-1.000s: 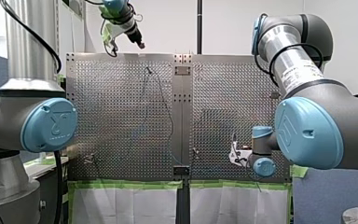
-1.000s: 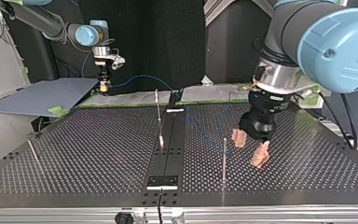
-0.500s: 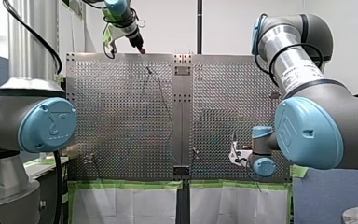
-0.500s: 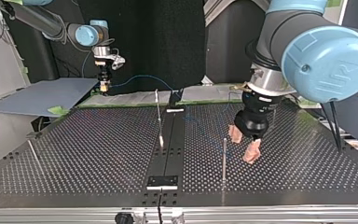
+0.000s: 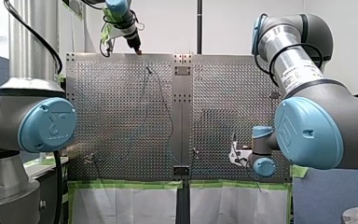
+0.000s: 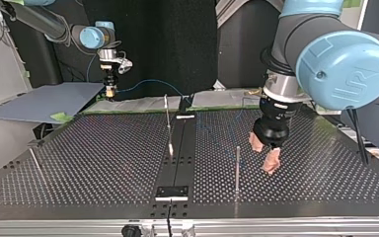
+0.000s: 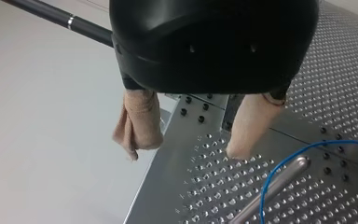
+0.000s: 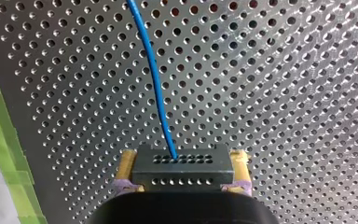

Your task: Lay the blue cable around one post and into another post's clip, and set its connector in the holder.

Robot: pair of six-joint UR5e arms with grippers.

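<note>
Three thin metal posts are seen on the perforated worktop (image 6: 103, 163) in the top view. One post (image 6: 237, 165) stands just at 9 o'clock of my left gripper (image 6: 264, 157). A second post (image 6: 168, 123) leans near the centre strip, and a third post (image 6: 34, 160) stands far off at 9 o'clock. The left gripper's beige-padded fingers (image 7: 137, 126) are spread apart over the worktop and nothing is held between them. In the left wrist view the nearest post and a curve of the blue cable (image 7: 284, 163) are seen just ahead of these fingers.

The black connector (image 8: 182, 175) is clamped between the yellow pads of my right gripper (image 8: 182, 163), above the worktop's edge, where green tape (image 8: 0, 140) is laid. The cable leaves the connector straight ahead, along the gripper's axis. In the top view it is carried from the right gripper towards 3 o'clock in a shallow arc.
</note>
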